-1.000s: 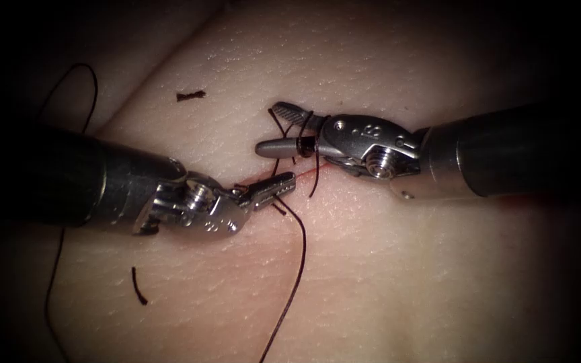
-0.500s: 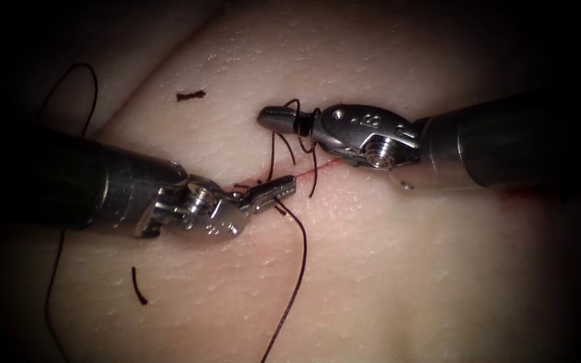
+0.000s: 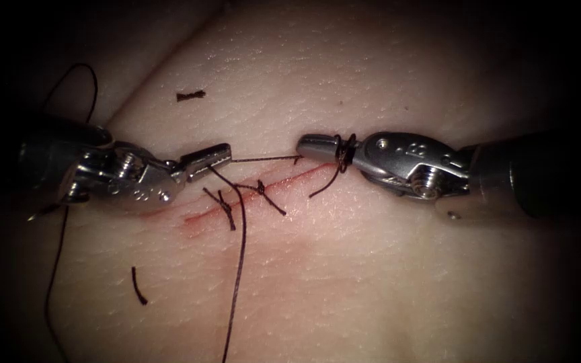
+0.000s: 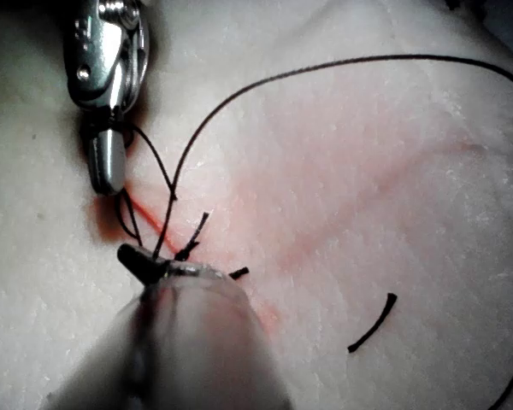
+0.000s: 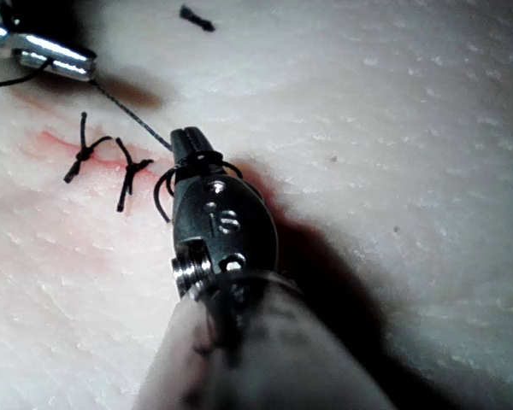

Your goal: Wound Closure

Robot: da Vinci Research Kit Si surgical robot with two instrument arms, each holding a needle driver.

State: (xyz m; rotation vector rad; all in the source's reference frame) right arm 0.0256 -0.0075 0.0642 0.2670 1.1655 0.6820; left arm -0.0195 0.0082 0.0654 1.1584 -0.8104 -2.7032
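Observation:
My left tool [image 3: 224, 154] sits left of the cut [image 3: 284, 177], jaws shut on the dark thread [image 3: 263, 158]. That thread runs taut across to my right tool [image 3: 302, 142], which is shut on its short end. Two thread loops [image 3: 345, 151] are wound around the right tool's jaws. From the left tool a long strand [image 3: 239, 269] hangs down over the tissue [image 3: 371, 269]. The left wrist view has my left tool [image 4: 130, 254] on the thread, with the right tool [image 4: 108, 162] beyond it. In the right wrist view the loops [image 5: 197, 162] circle my right tool [image 5: 186, 137].
Two tied stitches [image 3: 261, 189] [image 3: 224, 203] with short tails lie on the red-stained cut, also seen as knots [image 5: 85, 154] [image 5: 133, 171]. Loose cut thread pieces lie at the upper left [image 3: 189, 95] and lower left [image 3: 139, 287]. Thread trails off at the far left [image 3: 58, 255].
The right tool's jaws closed on the thread's short end. The tools then drew apart, left tool up-left and right tool rightward, pulling the thread taut between them and uncovering the stitches.

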